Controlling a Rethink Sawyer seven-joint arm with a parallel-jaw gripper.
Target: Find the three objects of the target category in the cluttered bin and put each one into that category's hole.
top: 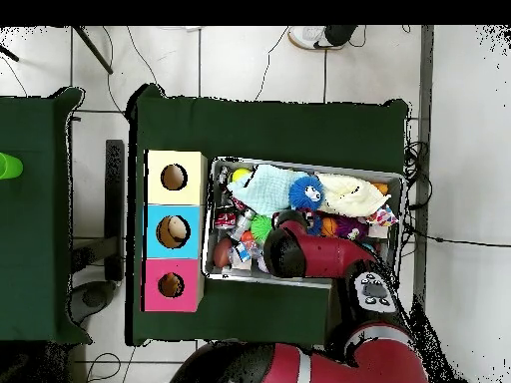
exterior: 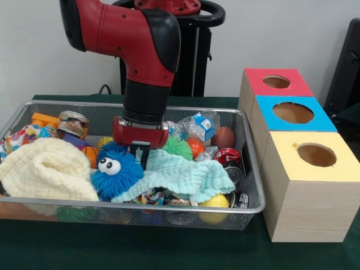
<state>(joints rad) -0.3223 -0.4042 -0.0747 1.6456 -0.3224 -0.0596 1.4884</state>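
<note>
The silver wire mesh bin [exterior: 169, 209] stands on the green table, full of clutter; it also shows in the overhead view [top: 299, 164]. The hole [exterior: 276, 81] is the round opening of the red-faced wooden box, farthest of three boxes to the bin's right; it also shows in the overhead view [top: 171, 285]. My gripper [exterior: 140, 156] is lowered into the bin's middle, between a blue fuzzy toy with eyes [exterior: 116, 170] and a mint cloth [exterior: 185, 175]. Its tip is sunk in the clutter. In the overhead view the arm hides it.
A cream cloth [exterior: 48, 169] fills the bin's left. A green spiky ball [exterior: 178, 148], an orange ball [exterior: 195, 147], a brown ball [exterior: 223, 136], a plastic bottle [exterior: 197, 126], a red can [exterior: 228, 156] and a yellow ball [exterior: 214, 202] lie around. Blue-faced [exterior: 293, 112] and yellow-faced [exterior: 316, 154] boxes stand nearer.
</note>
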